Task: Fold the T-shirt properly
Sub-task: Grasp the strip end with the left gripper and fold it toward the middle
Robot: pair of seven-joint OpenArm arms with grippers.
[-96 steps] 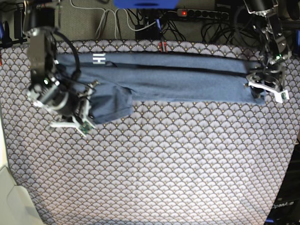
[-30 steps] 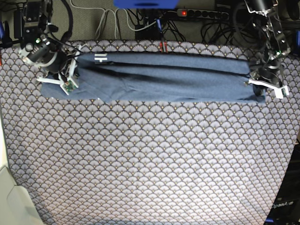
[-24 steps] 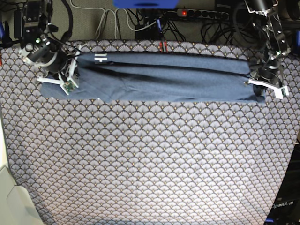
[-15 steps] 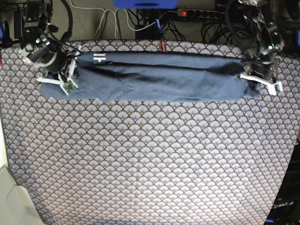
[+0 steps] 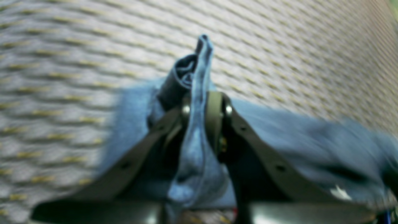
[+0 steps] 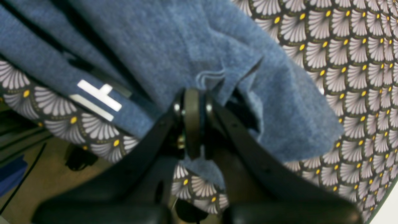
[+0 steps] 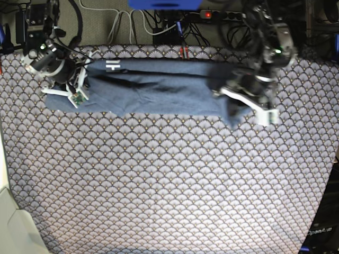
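The slate blue-grey T-shirt lies as a long folded band across the far part of the fan-patterned tablecloth. Its white lettering shows near the left end and also in the right wrist view. My left gripper is shut on the shirt's right end, which is bunched and lifted off the cloth, with the end hanging down. My right gripper is shut on the shirt's left end, well above the cloth; its fingers pinch a fold of fabric.
Behind the table's far edge are a power strip, cables and a blue object. A pale object sits at the front left corner. The table's right edge is by a dark base.
My left gripper has carried the shirt's right end leftward and a little toward the front, lifting it, so the band is shorter. My right gripper has stayed put over the last second.
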